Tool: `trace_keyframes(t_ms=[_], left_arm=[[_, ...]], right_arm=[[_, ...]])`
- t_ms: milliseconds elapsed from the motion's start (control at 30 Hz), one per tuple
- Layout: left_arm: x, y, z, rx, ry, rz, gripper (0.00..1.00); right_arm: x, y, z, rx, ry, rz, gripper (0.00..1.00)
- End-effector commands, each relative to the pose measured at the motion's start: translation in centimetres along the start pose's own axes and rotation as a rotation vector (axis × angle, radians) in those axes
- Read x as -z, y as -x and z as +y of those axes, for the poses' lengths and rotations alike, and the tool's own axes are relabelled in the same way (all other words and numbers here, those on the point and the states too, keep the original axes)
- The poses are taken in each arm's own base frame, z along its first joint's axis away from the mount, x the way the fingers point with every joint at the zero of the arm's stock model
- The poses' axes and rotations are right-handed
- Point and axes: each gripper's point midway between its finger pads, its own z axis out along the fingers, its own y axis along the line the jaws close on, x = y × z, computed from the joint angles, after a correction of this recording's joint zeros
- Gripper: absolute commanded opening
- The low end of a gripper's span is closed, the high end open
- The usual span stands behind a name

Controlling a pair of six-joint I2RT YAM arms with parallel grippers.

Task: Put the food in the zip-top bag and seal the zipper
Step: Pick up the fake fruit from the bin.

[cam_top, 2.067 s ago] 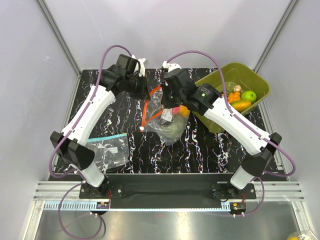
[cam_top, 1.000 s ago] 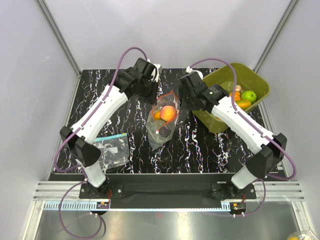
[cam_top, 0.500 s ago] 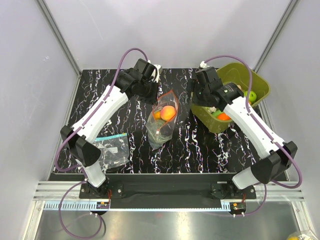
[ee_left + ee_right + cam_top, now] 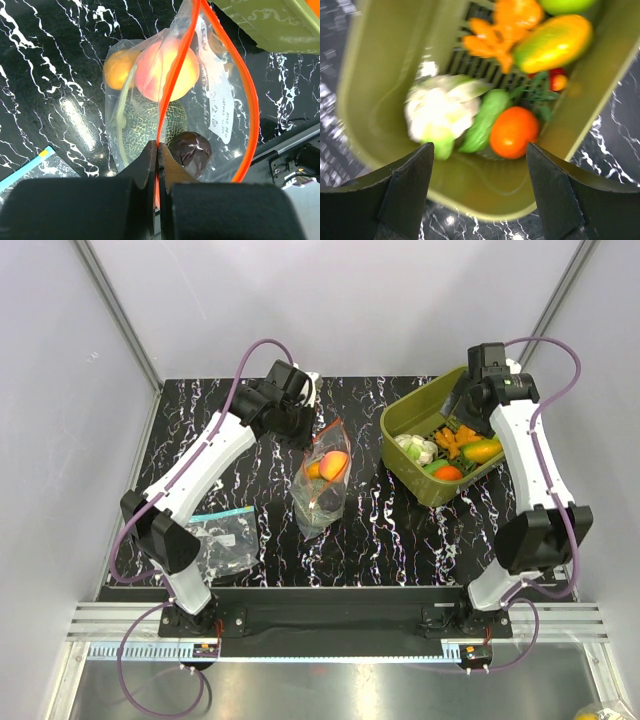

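Note:
The zip-top bag [image 4: 321, 483] hangs upright over the middle of the table. My left gripper [image 4: 158, 150] is shut on its red-orange zipper [image 4: 176, 70], and the mouth gapes open to the right. Inside the bag lie a peach [image 4: 167, 70], an orange [image 4: 117, 67], a netted melon [image 4: 145, 122] and a dark brown piece [image 4: 189, 152]. My right gripper [image 4: 480, 150] hovers open and empty above the olive tub [image 4: 395, 50]. More food sits in the tub: an orange fruit [image 4: 512, 131], a cauliflower [image 4: 440, 107], carrots [image 4: 495, 40] and a yellow-orange fruit [image 4: 552, 42].
A second clear bag with a teal-blue strip [image 4: 225, 538] lies flat at the front left. The olive tub [image 4: 425, 492] stands at the back right corner, close to the table's right edge. Metal frame posts rise behind both back corners.
My right arm has swung away from the bag's mouth to above the tub, and its jaws have opened wider. The left gripper keeps holding the bag's zipper in place.

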Motion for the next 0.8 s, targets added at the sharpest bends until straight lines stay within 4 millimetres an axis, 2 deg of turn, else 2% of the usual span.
trace_keyframes(t_ms=[0,33,167,233,300,367,400,433,467,500,533,567,600,700,733,767], left_arm=[[1.8,1.3,-0.7,-0.023,-0.044,-0.08,0.0],[1.8,1.2,-0.7,-0.022,-0.047,-0.081,0.0],[1.7,1.3,-1.1,-0.034,-0.077,-0.101,0.0],[1.3,1.1,-0.9,-0.039,-0.082,-0.094,0.0],[0.8,1.2,-0.8,-0.019,-0.105,-0.082,0.0],[0.4,1.2,-0.5,0.001,-0.136,-0.069,0.0],[0.2,1.3,-0.4,0.005,-0.144,-0.068,0.0],[0.0,1.4,0.0,0.01,-0.144,-0.068,0.0],[-0.3,1.5,0.1,0.009,-0.15,-0.069,0.0],[-0.4,1.5,0.3,0.006,-0.152,-0.066,0.0],[-0.6,1.5,0.4,0.004,-0.154,-0.062,0.0],[-0.8,1.5,0.6,0.006,-0.158,-0.058,0.0],[-1.0,1.5,0.7,0.001,-0.161,-0.053,0.0],[-1.6,1.6,1.1,0.006,-0.166,-0.046,0.0],[-1.7,1.7,1.5,0.015,-0.163,-0.044,0.0],[-1.9,1.7,1.5,0.02,-0.176,-0.037,0.0]], right_arm=[[-2.2,0.6,-2.7,-0.101,-0.116,0.033,0.81],[-3.6,0.4,-3.2,-0.118,-0.14,0.058,0.81],[-6.9,0.9,-4.9,-0.253,-0.2,0.091,0.84],[-8.6,0.7,-6.0,-0.289,-0.256,0.098,1.0],[-9.5,1.2,-6.7,-0.337,-0.313,0.072,1.0],[-11.4,0.9,-7.2,-0.35,-0.357,0.09,1.0],[-11.8,1.5,-7.1,-0.356,-0.359,0.078,1.0],[-13.1,0.6,-7.5,-0.343,-0.4,0.109,1.0],[-13.3,1.5,-7.6,-0.349,-0.414,0.083,1.0],[-13.9,1.6,-7.7,-0.343,-0.424,0.082,1.0],[-15.1,1.1,-8.1,-0.332,-0.456,0.099,1.0],[-15.5,1.7,-8.3,-0.339,-0.471,0.077,1.0],[-16.8,1.3,-8.5,-0.329,-0.486,0.084,1.0],[-18.1,1.7,-9.4,-0.333,-0.53,0.069,1.0],[-19.0,0.8,-9.8,-0.322,-0.56,0.095,1.0],[-19.1,1.2,-9.9,-0.327,-0.571,0.087,1.0]])
